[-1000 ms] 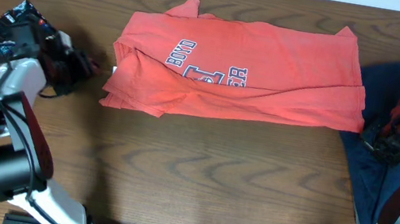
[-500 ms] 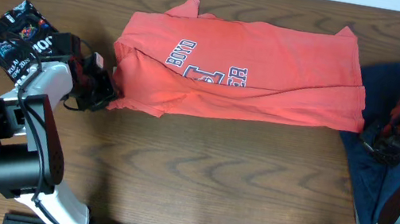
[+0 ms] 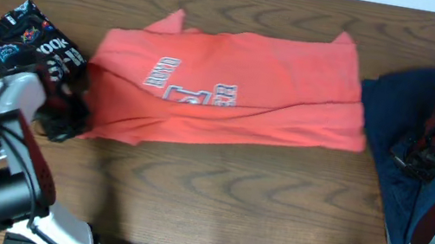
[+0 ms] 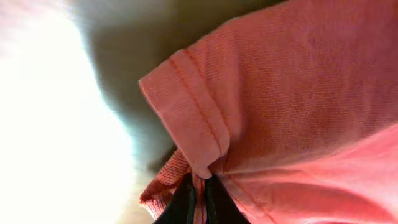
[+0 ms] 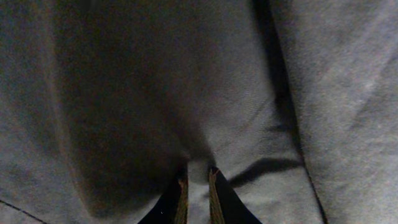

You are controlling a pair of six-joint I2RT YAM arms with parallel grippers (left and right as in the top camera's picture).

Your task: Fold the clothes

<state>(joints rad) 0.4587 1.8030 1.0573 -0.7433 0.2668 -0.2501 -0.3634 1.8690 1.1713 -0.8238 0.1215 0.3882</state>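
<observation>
- Far left, back of counter point(image 3: 230, 207): black shirt point(image 3: 21, 37) w/ white print, folded into a small flat rectangle, just beside the left arm.
- Left tool point(image 3: 73, 121): low on the counter at the red shirt's left edge, between black shirt and red shirt. Wrist view: dark fingers point(image 4: 181, 208) pressed together, a thin strip of red cloth pinched between them just below the sleeve hem.
- Red shirt point(image 3: 231, 89): task's main item, lies across the middle of the counter, toward the back, spread wide and slightly skewed. White block lettering faces up, left of centre, blurred. Long diagonal crease along the front edge; small peak of cloth at the back-left and back-right corners.
- Navy shirt point(image 3: 408, 104): right side, loosely crumpled, runs down the right edge of the counter. Its left edge is just beside the red shirt's right end; can't tell if touching.
- Right tool point(image 3: 405, 156): sits on the navy shirt. Wrist view: fingers nearly together, a small fold of dark cloth nipped between the tips.
</observation>
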